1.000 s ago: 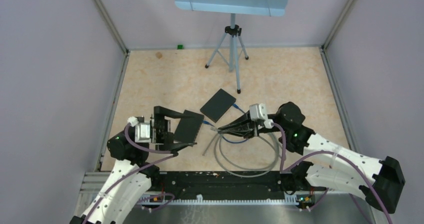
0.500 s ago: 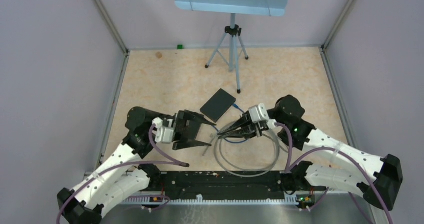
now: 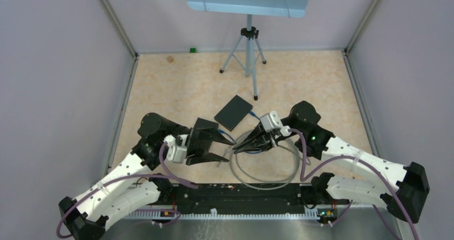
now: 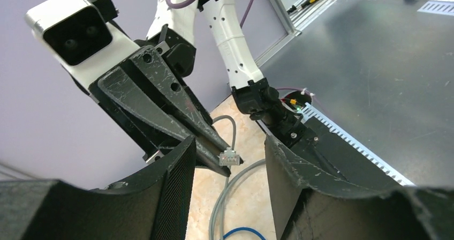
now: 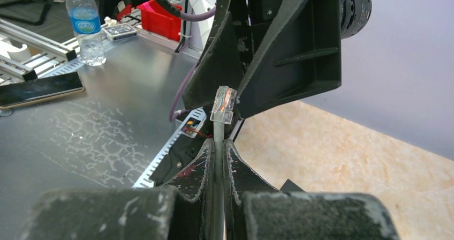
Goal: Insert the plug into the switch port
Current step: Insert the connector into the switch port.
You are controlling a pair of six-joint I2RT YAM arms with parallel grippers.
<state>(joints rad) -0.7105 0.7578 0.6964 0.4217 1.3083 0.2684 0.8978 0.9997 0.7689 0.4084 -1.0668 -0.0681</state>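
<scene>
My right gripper is shut on a grey cable just behind its clear plug. The plug sticks out past the fingertips and points left at my left gripper. My left gripper is open, its jaws spread wide, and the plug shows in the gap just beyond them. A flat black switch box lies mostly hidden under the left gripper; I cannot tell whether it is touched. A second black box lies farther back with a blue cable at its edge.
The grey cable loops on the floor in front of the arms. A blue cable lies beneath both grippers. A tripod with a light-blue stand is at the back. Walls close in left and right. A black rail runs along the near edge.
My left gripper swung right and a little toward the near edge, now facing the plug with jaws spread. My right gripper moved a little toward the near edge with the plug.
</scene>
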